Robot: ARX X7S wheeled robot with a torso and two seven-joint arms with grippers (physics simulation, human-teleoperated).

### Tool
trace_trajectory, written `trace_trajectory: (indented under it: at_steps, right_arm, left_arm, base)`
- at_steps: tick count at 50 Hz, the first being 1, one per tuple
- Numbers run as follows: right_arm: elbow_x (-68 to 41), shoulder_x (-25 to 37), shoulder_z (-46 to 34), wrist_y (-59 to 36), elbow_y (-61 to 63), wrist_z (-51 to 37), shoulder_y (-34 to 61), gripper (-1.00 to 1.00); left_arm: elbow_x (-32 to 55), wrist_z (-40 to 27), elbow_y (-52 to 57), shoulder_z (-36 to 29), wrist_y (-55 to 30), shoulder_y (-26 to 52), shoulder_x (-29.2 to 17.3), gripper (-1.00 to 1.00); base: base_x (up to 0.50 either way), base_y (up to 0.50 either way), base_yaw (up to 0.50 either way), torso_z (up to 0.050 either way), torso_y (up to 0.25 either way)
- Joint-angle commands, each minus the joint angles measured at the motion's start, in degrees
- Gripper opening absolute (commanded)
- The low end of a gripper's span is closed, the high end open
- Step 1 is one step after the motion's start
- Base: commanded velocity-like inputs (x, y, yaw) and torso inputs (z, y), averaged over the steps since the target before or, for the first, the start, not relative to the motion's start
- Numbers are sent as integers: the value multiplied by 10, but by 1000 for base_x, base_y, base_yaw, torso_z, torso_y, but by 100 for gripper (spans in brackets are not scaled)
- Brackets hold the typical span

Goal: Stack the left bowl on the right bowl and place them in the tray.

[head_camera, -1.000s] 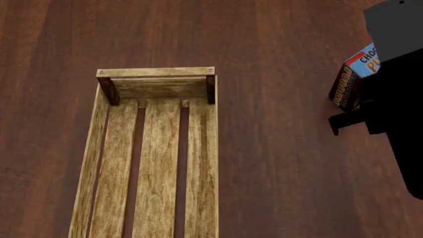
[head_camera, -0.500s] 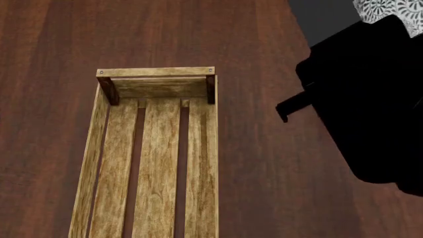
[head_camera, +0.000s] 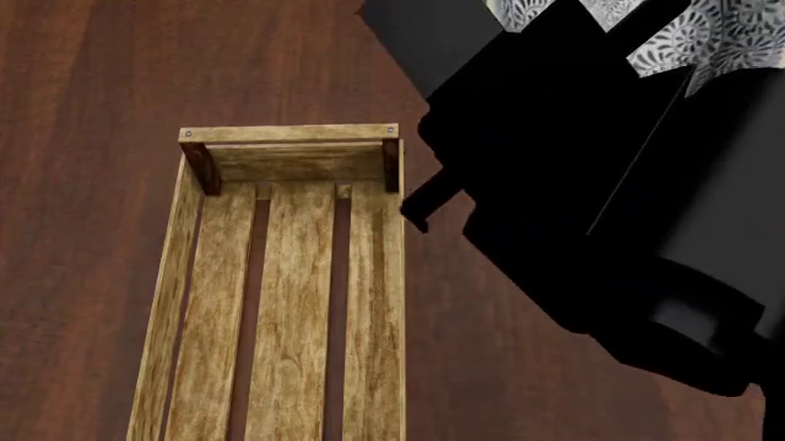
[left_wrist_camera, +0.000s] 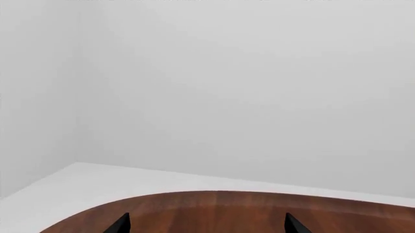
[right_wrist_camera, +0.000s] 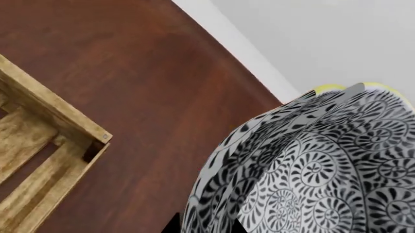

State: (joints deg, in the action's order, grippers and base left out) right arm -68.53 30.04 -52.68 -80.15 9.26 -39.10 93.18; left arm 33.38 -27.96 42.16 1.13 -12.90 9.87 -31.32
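Dark wood table [head_camera: 110, 73] w/ pale slatted tray [head_camera: 289, 312] resting directly on it.

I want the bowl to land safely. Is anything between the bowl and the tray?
No. In the right wrist view, only bare table lies between the bowl and the tray.

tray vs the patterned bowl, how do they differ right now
The tray is a long rectangular crate of pale wood; the bowl is rounded, black and white with swirl patterning. The tray lies flat on the table with nothing in it; the bowl is up off the table at the right gripper, beside the tray's corner, not inside. Nothing plainly shared.
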Motion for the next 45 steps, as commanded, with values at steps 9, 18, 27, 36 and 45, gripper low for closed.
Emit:
trace_trajectory:
  at_steps: [9, 18, 27, 36, 45]
  right_arm:
    - [70, -23, -71, 40, 28, 92, 31, -100]
    - [90, -36, -97, 71, 31, 129, 35, -100]
    - [126, -57, -143, 109, 26, 168, 29, -100]
    - [150, -74, -166, 146, 20, 196, 23, -100]
    - [172, -81, -197, 163, 32, 220, 31, -100]
  left_arm:
    - [11, -5, 2, 19, 6, -8, -6, 100]
    - [17, -9, 7, 28, 7, -12, -9, 100]
    - [22, -12, 12, 33, 6, -14, -11, 100]
    - [29, -17, 18, 40, 5, -16, -15, 100]
    - [31, -21, 22, 41, 3, -17, -17, 100]
  base:
    - [0, 0, 0, 0, 1]
    - [0, 0, 0, 0, 0]
    - [0, 0, 0, 0, 1]
    - [-1, 0, 0, 2, 1]
    - [0, 0, 0, 0, 1]
